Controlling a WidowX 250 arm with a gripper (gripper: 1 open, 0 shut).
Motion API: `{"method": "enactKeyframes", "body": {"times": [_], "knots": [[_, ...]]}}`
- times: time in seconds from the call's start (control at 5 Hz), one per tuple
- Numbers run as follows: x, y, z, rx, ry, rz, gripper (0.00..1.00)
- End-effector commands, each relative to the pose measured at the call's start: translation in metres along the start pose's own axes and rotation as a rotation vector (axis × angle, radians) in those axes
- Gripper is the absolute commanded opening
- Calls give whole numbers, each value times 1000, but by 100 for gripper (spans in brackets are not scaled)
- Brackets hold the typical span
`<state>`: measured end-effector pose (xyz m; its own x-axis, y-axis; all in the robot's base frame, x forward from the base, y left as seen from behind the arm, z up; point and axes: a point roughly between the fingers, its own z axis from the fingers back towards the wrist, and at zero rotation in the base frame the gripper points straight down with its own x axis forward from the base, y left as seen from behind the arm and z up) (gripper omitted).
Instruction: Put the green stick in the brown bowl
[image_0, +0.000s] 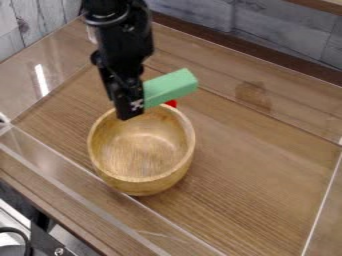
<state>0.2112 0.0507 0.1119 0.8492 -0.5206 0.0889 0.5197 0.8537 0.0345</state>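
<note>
While the green stick (171, 88) hangs tilted in the air just above the far rim of the brown bowl (142, 150), nothing lies inside the bowl yet. One end of the stick is pinched in the gripper (130, 103), whose jaws stand partly apart, closed onto the bar's width; the rest of the stick juts out to the side, past the bowl's rim and away from its hollow. I'd say the pick-up is done and the carry nearly so: what's left is to bring the stick over the bowl's middle, lower it and let go. Round the bowl is a wooden table (254, 170) with clear walls (321, 215). Beyond the bowl, a small red thing (171, 104) peeks out under the stick.
</note>
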Motion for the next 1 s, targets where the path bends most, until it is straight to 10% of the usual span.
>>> {"method": "enactKeyframes", "body": {"times": [0.0, 0.6, 0.8], "knots": [[-10, 8, 2, 26, -34, -55, 0], [-4, -13, -7, 1, -29, -198, 0], [0, -7, -9, 1, -25, -170, 100]]}}
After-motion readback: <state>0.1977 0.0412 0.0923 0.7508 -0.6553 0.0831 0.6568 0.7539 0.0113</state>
